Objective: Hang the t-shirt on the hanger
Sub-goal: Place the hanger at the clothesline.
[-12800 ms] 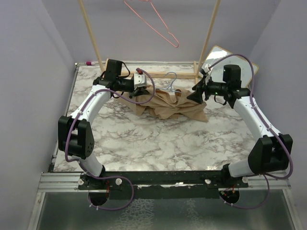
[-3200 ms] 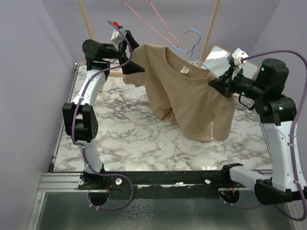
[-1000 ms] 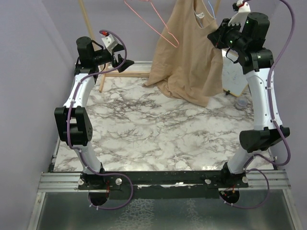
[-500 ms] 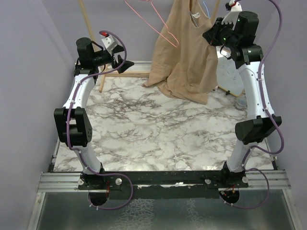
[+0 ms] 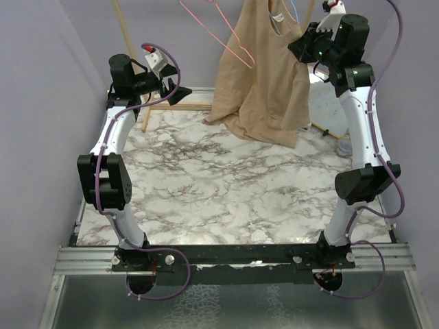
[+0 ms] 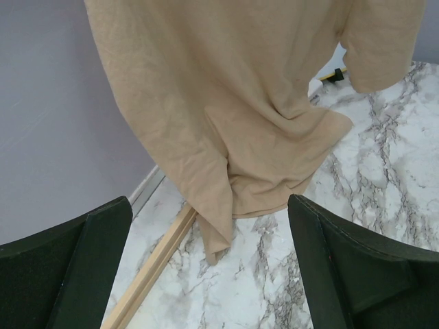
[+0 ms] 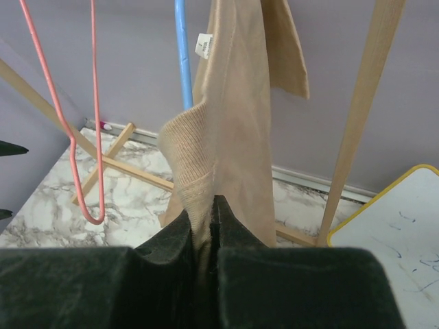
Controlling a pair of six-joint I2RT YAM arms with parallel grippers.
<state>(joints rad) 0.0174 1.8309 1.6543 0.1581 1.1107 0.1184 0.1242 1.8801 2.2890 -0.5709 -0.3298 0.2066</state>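
The tan t-shirt [image 5: 264, 75] hangs high at the back, and its lower hem trails onto the marble table [image 5: 226, 185]. My right gripper [image 5: 302, 49] is shut on the shirt's ribbed collar [image 7: 195, 157]. The light-blue hanger [image 7: 182, 55] runs up inside the neck, beside the small label [image 7: 204, 45]; only a short piece of its wire [image 5: 295, 8] shows from above. My left gripper [image 5: 180, 92] stands open at the left, apart from the cloth. In the left wrist view the t-shirt [image 6: 226, 103] hangs beyond the open gripper [image 6: 210, 205].
A pink wire hanger [image 5: 230, 38] hangs left of the shirt, and in the right wrist view the pink hanger [image 7: 95, 137] is close by. The wooden rack has posts [image 5: 127, 41] [image 7: 363, 116] and a base rail [image 6: 154, 264]. A yellow-edged whiteboard [image 5: 336, 113] leans at back right.
The right arm has moved well up and toward the back, carrying the shirt's collar with it. The left arm has risen, shifted and opened.
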